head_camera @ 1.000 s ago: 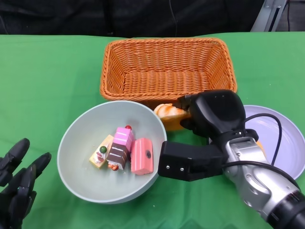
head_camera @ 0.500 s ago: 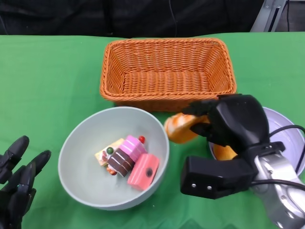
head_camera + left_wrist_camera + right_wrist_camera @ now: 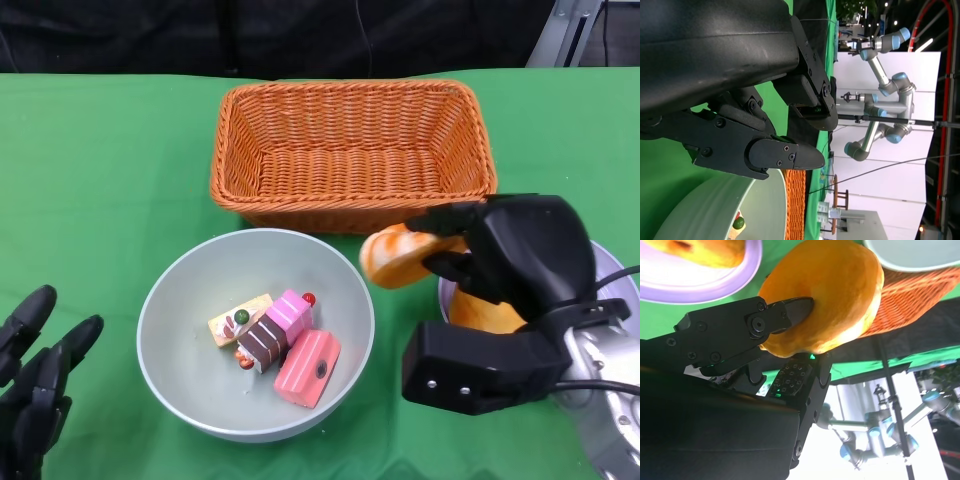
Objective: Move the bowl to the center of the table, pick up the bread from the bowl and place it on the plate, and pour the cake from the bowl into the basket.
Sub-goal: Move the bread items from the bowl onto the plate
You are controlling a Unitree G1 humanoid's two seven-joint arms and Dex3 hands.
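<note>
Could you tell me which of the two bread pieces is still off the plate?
The one held by the right hand: this bread hangs between bowl and plate. The other bread already lies on the plate.

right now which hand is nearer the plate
Right. The right hand holds a bread roll just beside the plate, its arm over it. The left hand sits at the table's near left, across the bowl from it.

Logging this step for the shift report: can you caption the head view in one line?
Right hand carries a bread roll toward the plate, which holds another roll; cakes wait in the bowl.
</note>
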